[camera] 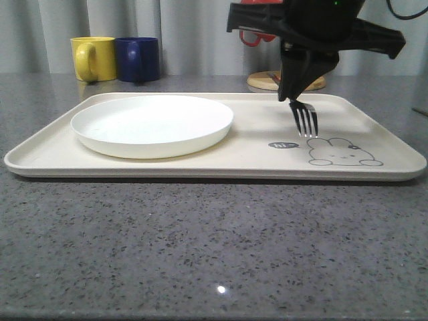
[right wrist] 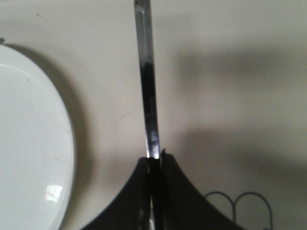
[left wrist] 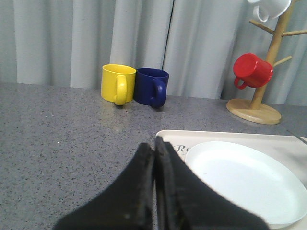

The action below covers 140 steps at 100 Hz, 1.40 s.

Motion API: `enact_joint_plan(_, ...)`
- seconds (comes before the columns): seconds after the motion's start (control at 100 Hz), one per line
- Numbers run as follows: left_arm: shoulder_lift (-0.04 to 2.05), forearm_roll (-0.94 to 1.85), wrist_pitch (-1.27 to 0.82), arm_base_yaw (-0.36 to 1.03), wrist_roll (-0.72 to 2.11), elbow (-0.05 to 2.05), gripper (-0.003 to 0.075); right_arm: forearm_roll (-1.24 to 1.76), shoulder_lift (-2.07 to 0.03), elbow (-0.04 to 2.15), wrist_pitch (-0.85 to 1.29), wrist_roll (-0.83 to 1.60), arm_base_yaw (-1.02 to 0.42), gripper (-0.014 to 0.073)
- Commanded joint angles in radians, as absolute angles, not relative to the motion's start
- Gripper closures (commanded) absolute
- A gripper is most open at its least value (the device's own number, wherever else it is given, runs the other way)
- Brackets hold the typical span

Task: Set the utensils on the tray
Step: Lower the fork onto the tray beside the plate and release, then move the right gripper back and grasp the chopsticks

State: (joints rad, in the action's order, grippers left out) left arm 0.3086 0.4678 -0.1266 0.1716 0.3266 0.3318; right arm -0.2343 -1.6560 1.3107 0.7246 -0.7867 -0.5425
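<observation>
silver fork pinched in right tool above tray.

Grey speckled stone worktop w/ small light glint near front edge. Pale grey pleated curtain across whole bkgd; lighting soft, even.

The left hand hangs over the grey speckled bench, its two black fingers pressed together with nothing between them. Just beside the hand lies the white plate on the cream tray. Beyond the tray's corner stand a yellow mug and a blue mug, touching. Past the tray's far rim, a wooden mug tree carries a red mug.
</observation>
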Motion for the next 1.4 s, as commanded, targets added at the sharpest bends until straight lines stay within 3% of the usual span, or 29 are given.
enact_joint_plan(0.0,0.315,0.470,-0.049,0.177,0.321,0.357,0.0738,-0.265,-1.644,1.348,0.656,-0.805,-0.543,0.0625)
enact_joint_plan(0.35,0.315,0.470,-0.049,0.177,0.321,0.357,0.0738,-0.225,-1.713,1.348,0.618,-0.805,-0.543,0.0605)
enact_joint_plan(0.61,0.315,0.470,-0.049,0.177,0.321,0.357,0.0738,-0.211,-1.718,1.348,0.619,-0.805,-0.543,0.0348)
enact_joint_plan(0.73,0.315,0.470,-0.049,0.177,0.321,0.357,0.0738,-0.211,-1.715,1.348,0.626,-0.805,-0.543,0.0279)
enact_joint_plan(1.1,0.315,0.470,-0.049,0.177,0.321,0.357,0.0738,-0.227,-1.529,1.348,0.683,-0.667,-0.513,0.0272)
enact_joint_plan(1.39,0.315,0.470,-0.049,0.177,0.321,0.357,0.0738,-0.207,-1.422,1.348,0.874,-0.335,-0.268,0.0272)
